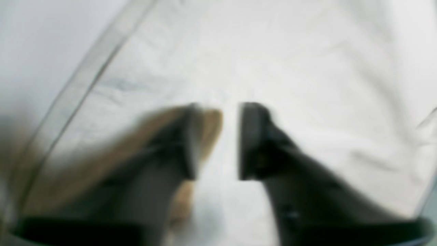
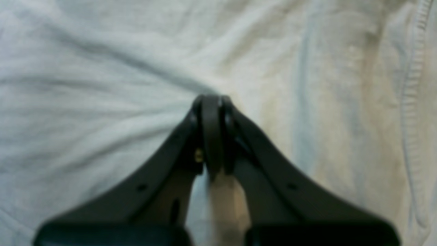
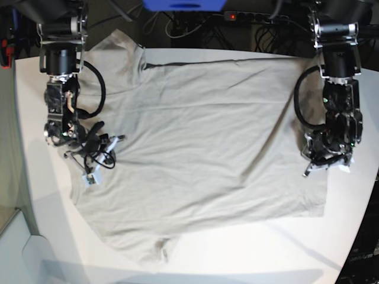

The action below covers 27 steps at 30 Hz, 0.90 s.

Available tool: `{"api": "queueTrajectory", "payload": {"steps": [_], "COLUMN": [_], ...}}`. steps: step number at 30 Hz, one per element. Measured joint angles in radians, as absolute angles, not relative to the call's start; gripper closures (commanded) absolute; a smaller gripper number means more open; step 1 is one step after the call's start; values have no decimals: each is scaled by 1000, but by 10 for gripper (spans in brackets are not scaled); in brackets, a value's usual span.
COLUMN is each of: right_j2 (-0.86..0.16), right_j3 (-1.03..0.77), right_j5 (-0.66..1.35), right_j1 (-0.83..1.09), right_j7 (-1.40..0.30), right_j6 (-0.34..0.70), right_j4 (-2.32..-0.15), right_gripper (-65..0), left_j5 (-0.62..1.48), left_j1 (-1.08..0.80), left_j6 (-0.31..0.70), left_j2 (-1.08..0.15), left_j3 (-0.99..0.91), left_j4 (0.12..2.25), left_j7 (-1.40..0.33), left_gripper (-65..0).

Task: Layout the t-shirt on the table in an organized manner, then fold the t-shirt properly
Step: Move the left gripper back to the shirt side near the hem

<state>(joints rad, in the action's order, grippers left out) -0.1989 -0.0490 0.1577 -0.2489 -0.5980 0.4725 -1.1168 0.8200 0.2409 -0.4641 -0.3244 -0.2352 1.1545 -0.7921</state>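
Black fingers of the right gripper (image 2: 212, 102) fill the bottom of the right wrist view, pressed together at their tips and pinching a gather of the t-shirt (image 2: 102, 102); creases run outward from the pinch across the fabric. To the right of the pinch in that view a stitched seam runs down the cloth.

In the left wrist view the left gripper (image 1: 230, 140) hangs over the t-shirt (image 1: 290, 68) with a narrow gap showing between its 2 dark fingers (image 1: 254, 136). The picture is blurred, so whether any cloth sits in that gap cannot be told. A hemmed edge of the garment runs diagonally along the left of that view, with the bare table (image 1: 30, 51) beyond it.

From the base view, the right gripper (image 3: 89, 155) is low at the table's left edge, on the side edge of the t-shirt (image 3: 201, 136). The left gripper (image 3: 325, 161) is low at the table's right edge, on the opposite side edge of the garment. The t-shirt lies spread nearly flat across the middle of the table (image 3: 249, 248), reaching from the far edge toward the near edge. 1 sleeve points to the far-left corner and the other lies at the near edge, left of centre. Mild wrinkles cross the fabric. A strip of white table shows along the near edge.
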Motion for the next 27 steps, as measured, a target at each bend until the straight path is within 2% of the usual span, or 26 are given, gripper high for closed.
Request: {"api": "queueTrajectory", "payload": {"steps": [1,9,16,20,27], "right_j2": [-199,-199,-199,-199,-199], "right_j3": [-46,-46,-45,-45,-44], "right_j5": [157,157,155,154,154], "right_j1": [-249,-260,-263,-263,-265], "right_j7": [-597,-607,-608,-607,-609], "right_j6": [472,472,472,472,472], "right_j4": [-1117,-1111,-1111,-1110,-1110], "right_gripper": [-10,-10,-12,-12,-13], "left_j5": [788,653,553,495,368], "left_j1": [251,299,376,373,453], "left_j6": [-457,-421,-405,-284,-257], "left_j2": [-318,-315,-324,-324,-316], "left_j3": [-236,-236,-235,-232,-231], "left_j4": [1134,1075,919,877,765], "left_j7": [-792,-724,-693,-608,-566], "left_gripper": [0,0,0,0,0]}}
